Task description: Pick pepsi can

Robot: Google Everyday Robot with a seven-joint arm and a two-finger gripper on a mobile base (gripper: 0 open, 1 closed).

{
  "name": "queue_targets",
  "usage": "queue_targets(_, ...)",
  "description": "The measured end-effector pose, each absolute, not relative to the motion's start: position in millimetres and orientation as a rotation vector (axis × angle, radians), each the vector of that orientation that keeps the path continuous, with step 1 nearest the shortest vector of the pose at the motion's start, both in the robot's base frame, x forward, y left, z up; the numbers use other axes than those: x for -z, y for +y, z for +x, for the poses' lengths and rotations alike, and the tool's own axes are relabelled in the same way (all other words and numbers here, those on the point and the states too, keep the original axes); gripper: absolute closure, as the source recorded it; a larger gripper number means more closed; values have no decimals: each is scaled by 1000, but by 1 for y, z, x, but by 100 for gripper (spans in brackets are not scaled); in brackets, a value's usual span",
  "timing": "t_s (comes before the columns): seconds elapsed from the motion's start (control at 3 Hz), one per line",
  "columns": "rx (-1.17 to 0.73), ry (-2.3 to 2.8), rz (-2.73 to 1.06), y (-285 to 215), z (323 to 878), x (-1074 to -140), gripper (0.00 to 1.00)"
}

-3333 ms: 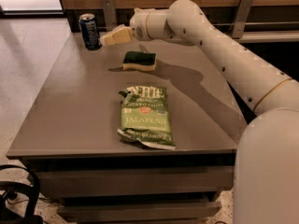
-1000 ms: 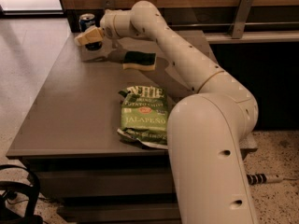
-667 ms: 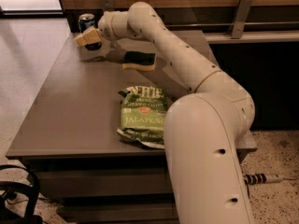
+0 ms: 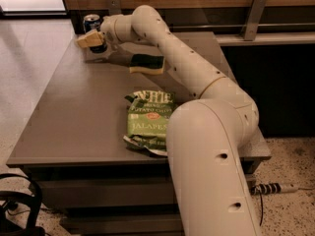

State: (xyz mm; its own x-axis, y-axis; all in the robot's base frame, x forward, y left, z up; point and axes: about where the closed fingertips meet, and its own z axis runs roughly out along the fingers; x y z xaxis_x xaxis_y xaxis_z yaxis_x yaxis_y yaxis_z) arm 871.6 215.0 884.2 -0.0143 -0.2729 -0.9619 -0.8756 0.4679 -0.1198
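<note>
The pepsi can [image 4: 91, 22], dark blue with a silver top, stands upright at the far left corner of the grey table [image 4: 74, 112]. My gripper [image 4: 92, 39] is at the can, its tan end lying across the can's front and covering the middle. The can's top and upper side show above the gripper. The arm reaches in from the lower right and stretches across the table to that corner.
A green and yellow sponge [image 4: 147, 63] lies just right of the gripper. A green jalapeño chip bag [image 4: 149, 119] lies flat mid-table, partly under my arm. A wooden wall with metal brackets runs behind. A black chair [image 4: 19, 210] and a power strip [image 4: 275, 187] are on the floor.
Since 3.3 s ago the gripper has moved left, up to the can. Over the last second it has hardly moved, and the can stands where it was.
</note>
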Motion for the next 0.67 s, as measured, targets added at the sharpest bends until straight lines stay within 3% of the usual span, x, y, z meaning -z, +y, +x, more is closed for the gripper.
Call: queue_targets(0.67,-655,1557,-1040,221,870,-881,61)
